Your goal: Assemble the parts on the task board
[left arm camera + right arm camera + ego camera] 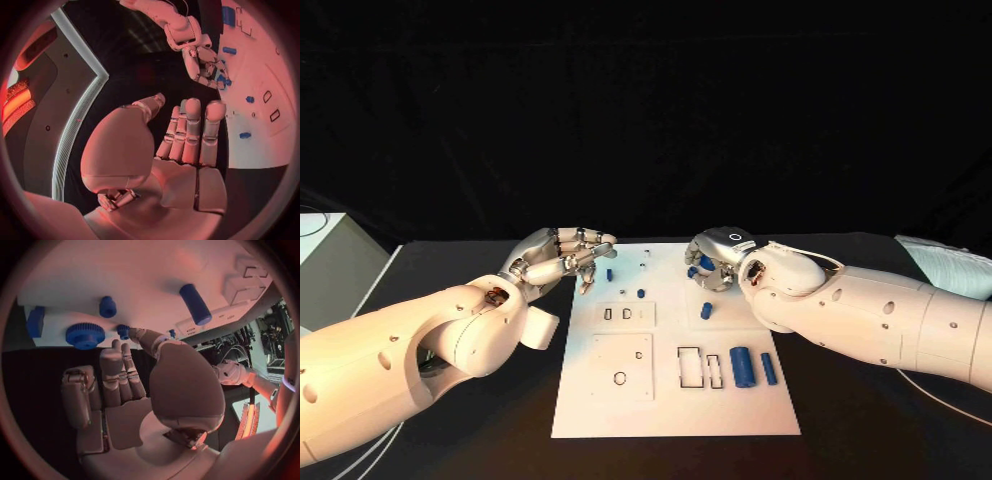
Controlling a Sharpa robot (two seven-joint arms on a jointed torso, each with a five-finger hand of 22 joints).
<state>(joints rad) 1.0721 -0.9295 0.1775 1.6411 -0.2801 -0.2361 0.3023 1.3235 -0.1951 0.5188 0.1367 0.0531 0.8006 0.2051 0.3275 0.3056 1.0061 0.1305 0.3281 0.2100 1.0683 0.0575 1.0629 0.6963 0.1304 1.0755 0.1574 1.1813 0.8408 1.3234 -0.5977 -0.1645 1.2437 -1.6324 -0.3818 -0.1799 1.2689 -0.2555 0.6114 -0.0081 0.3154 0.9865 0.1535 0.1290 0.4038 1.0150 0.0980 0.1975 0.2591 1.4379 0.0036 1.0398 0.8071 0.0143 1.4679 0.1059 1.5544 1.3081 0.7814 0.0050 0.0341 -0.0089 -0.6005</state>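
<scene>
The white task board (pixel 678 405) lies in the middle of the table. My left hand (pixel 567 254) hovers at its far left corner, and in the left wrist view this hand (pixel 187 145) has straight, spread fingers that hold nothing. My right hand (pixel 720 257) is over the far right part of the board (pixel 125 275) and is part open by a small blue part (pixel 123 331), holding nothing. That part (pixel 220 80) stands on the board by the thumb tip. Close by on the board are a blue gear (pixel 85 335), a short blue peg (pixel 107 306) and a blue cylinder (pixel 195 303).
Two larger blue parts (pixel 741 367) (pixel 769 368) lie side by side at the board's near right, beside empty rectangular slots (pixel 689 366). Small blue pieces (pixel 609 273) (pixel 642 293) sit near the left hand. A pale box (pixel 329 265) stands at the table's far left.
</scene>
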